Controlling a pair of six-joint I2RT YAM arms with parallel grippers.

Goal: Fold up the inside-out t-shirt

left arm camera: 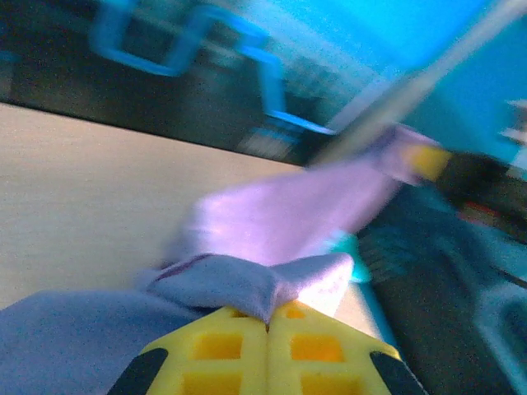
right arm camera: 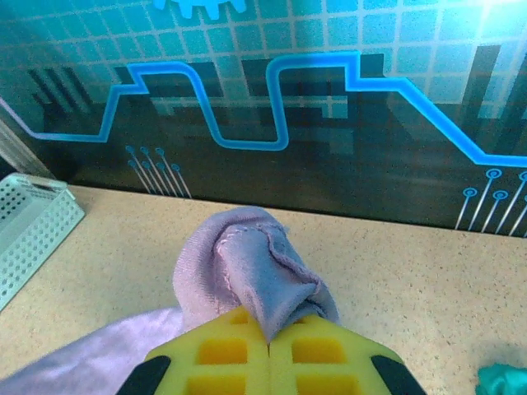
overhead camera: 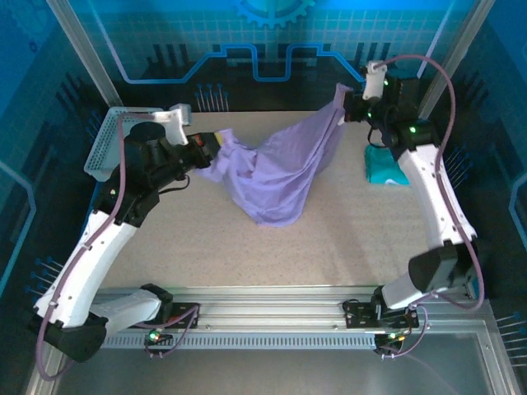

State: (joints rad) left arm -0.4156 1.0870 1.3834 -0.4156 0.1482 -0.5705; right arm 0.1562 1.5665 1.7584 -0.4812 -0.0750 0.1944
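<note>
The lavender t-shirt [overhead camera: 284,169] hangs stretched between both grippers above the table, sagging to a point that rests on the tabletop at the centre. My left gripper [overhead camera: 212,148] is shut on one bunched edge of the cloth [left arm camera: 239,284] at the back left. At the back right my raised right gripper [overhead camera: 350,103] is shut on another bunched, seamed edge of the cloth [right arm camera: 259,267]. The yellow fingers [right arm camera: 214,354] press together with the fabric pinched between them.
A grey mesh basket [overhead camera: 107,140] stands at the back left, close behind the left arm. A teal garment [overhead camera: 383,164] lies at the right, under the right arm. The blue patterned wall [right arm camera: 272,90] closes the back of the table.
</note>
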